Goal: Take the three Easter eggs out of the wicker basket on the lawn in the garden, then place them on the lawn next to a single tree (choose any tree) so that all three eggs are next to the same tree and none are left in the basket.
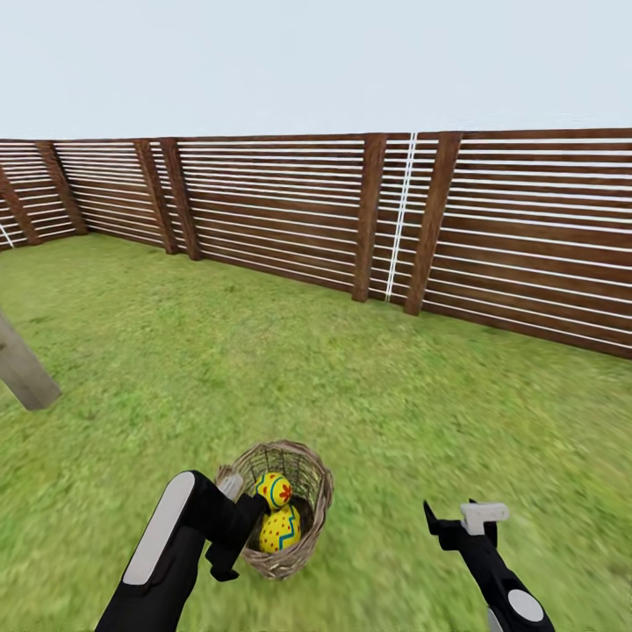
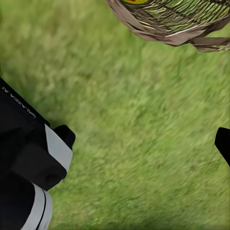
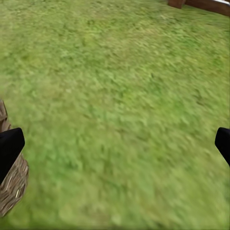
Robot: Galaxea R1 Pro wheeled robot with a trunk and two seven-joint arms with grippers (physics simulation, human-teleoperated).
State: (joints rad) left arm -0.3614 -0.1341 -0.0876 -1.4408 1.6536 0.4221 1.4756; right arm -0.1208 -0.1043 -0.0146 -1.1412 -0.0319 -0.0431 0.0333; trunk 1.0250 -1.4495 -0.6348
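1. At the far left of the head view, a slanted grey-brown trunk point(image 1: 25, 367) rises out of the lawn point(image 1: 369, 386), cut off by the picture's edge.
2. The left arm point(image 1: 162, 562) reaches forward, and its left claw point(image 1: 230, 534) hangs just beside the near-left rim of the wicker basket, at or touching its outer wall. In the left wrist view, one finger point(image 2: 64, 135) and the tip of the other show well apart with only grass between them, so the claw is spread wide and grips nothing.
3. The wicker basket point(image 1: 318, 509) sits on the grass low in the head view, between the two arms. The left wrist view catches its woven rim point(image 2: 177, 24); the right wrist view catches a bit of its wall point(image 3: 12, 184).
4. Two Easter eggs show inside the basket, one point(image 1: 274, 489) resting above the other point(image 1: 281, 529); whether a third lies beneath them I cannot tell.
5. The right claw point(image 1: 465, 520) hovers over bare grass, apart from the basket, to the right of it. In the right wrist view, its fingertips point(image 3: 9, 146) stand far apart with nothing between them.
6. A brown slatted fence point(image 1: 527, 237) closes off the back of the garden.
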